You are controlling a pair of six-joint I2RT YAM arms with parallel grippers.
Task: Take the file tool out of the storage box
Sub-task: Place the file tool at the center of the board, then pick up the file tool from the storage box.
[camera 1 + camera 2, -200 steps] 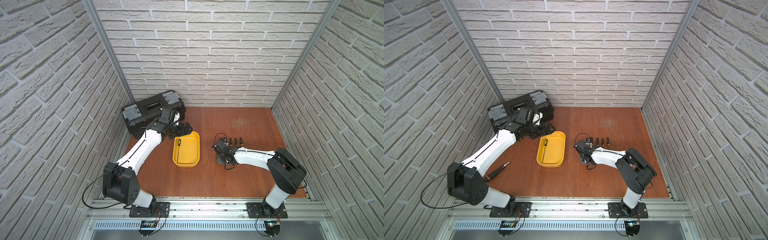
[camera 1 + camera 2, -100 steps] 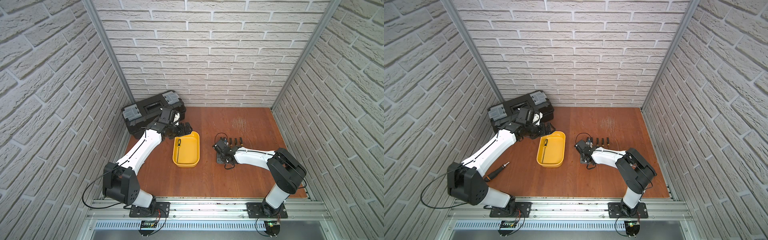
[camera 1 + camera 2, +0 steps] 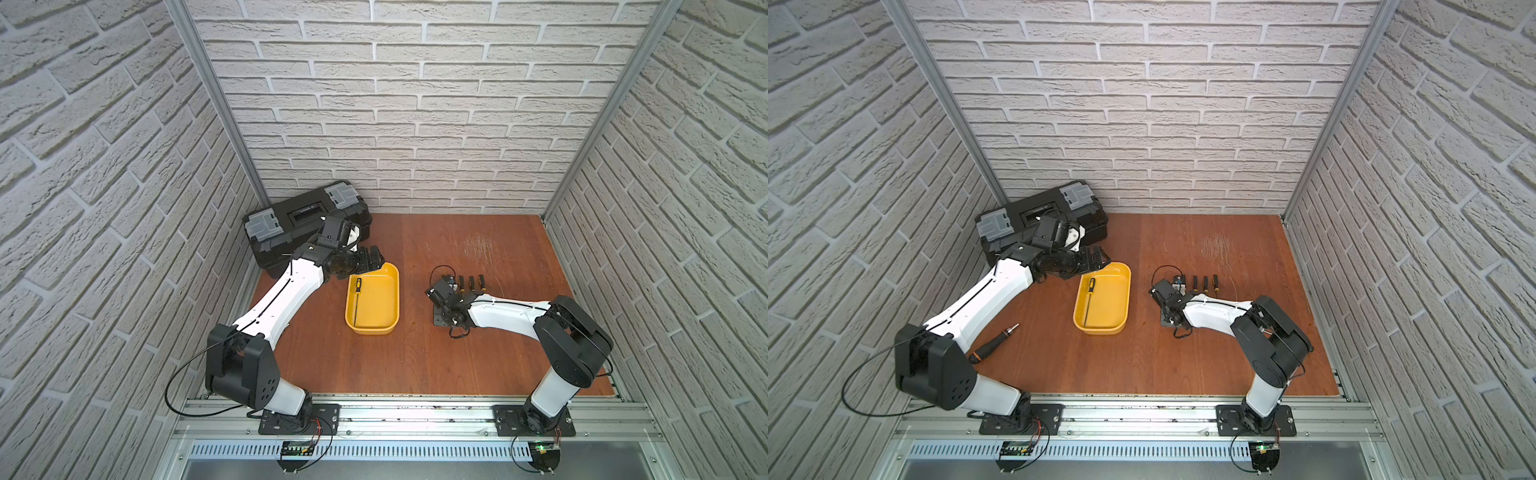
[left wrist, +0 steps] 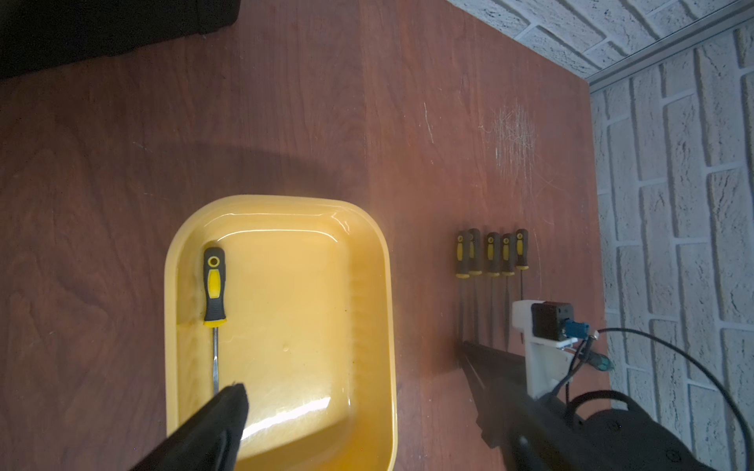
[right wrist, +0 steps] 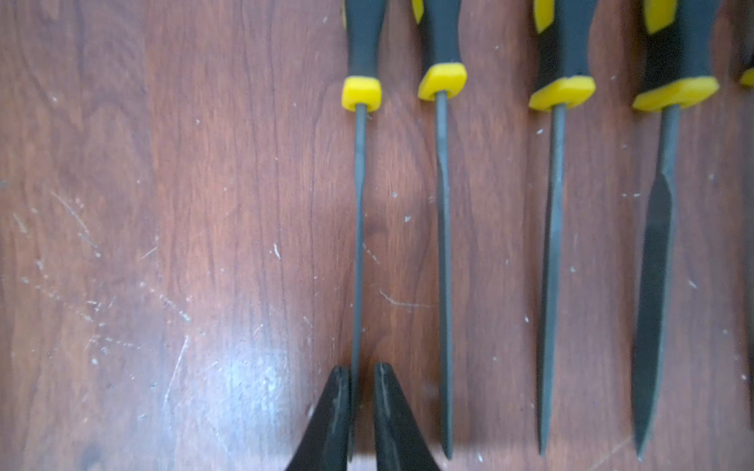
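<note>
Right gripper (image 5: 363,371): jaws stand a little apart about the shaft of the end file (image 5: 359,228), which lies flat on the table (image 5: 163,204); shaft touches one finger, a sliver of gap at the other; nothing clamped; judged to be a release in hand. Neighbouring file (image 5: 444,244) lies just beside, parallel; row of files (image 4: 489,255) is tidy, handles roughly level.

Left gripper (image 4: 351,369): fingers spread wide, empty, hovering over the storage box (image 3: 372,330) at its far end, near the black toolbox (image 3: 305,226).

Remaining file (image 4: 214,285): inside the storage box, flat on its floor, close along one long wall, handle toward the far end; task judged nearly done, this one left.

To do the step well: open wider before any lift, so neither pad drags the shaft; rise straight up, no sideways drift toward the neighbour; check that the end file lies at rest before leaving.

Risk: the shaft resting against a finger may roll or skew as that finger goes; slim steel on smooth wood probably shifts easily.

For the remaining file: the wall leaves scant room for a finger on that side; the thicker handle seems the better hold.
</note>
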